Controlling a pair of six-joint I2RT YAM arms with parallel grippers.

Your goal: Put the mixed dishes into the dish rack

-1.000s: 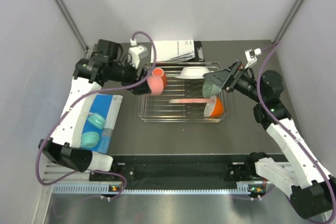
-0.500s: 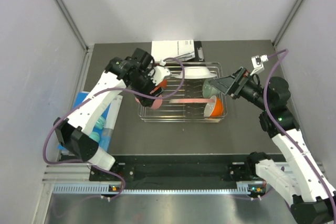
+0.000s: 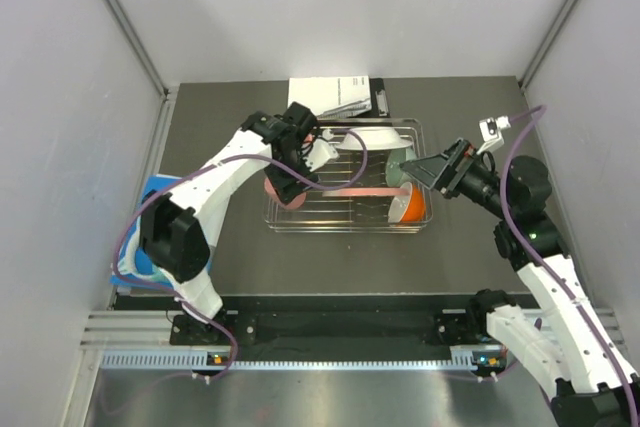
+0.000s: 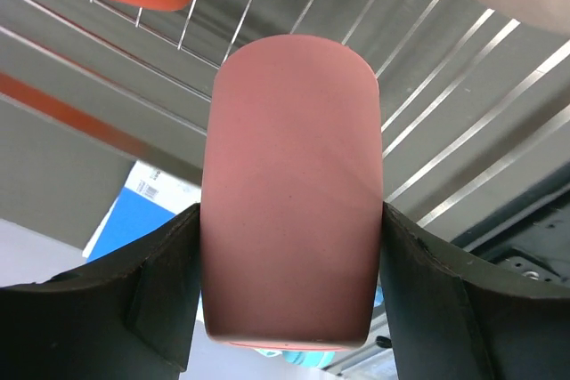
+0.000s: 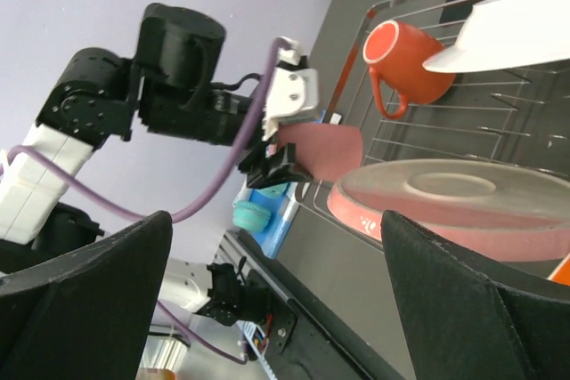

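The dish rack (image 3: 340, 228) sits mid-table. My left gripper (image 3: 280, 187) is shut on the small pink cup (image 4: 289, 184), holding it upside down just above the rack's left part; the cup also shows in the right wrist view (image 5: 325, 150). The rack holds the white plate (image 3: 365, 137), the pale pink plate (image 3: 350, 191), the mint-green bowl (image 3: 400, 169), the orange bowl (image 3: 408, 205) and the orange mug (image 5: 405, 60). In the top view my left wrist hides the mug. My right gripper (image 3: 425, 169) is open and empty beside the mint-green bowl.
A white printed paper on a black board (image 3: 335, 95) lies behind the rack. A blue sheet (image 3: 150, 195) lies at the left, with a teal rounded piece (image 5: 252, 216) on it. Grey walls close in the left, right and back sides.
My left arm has come down with the pink cup, moving it from beside the mug to the rack's front left. My right gripper has drawn back slightly from the mint-green bowl.
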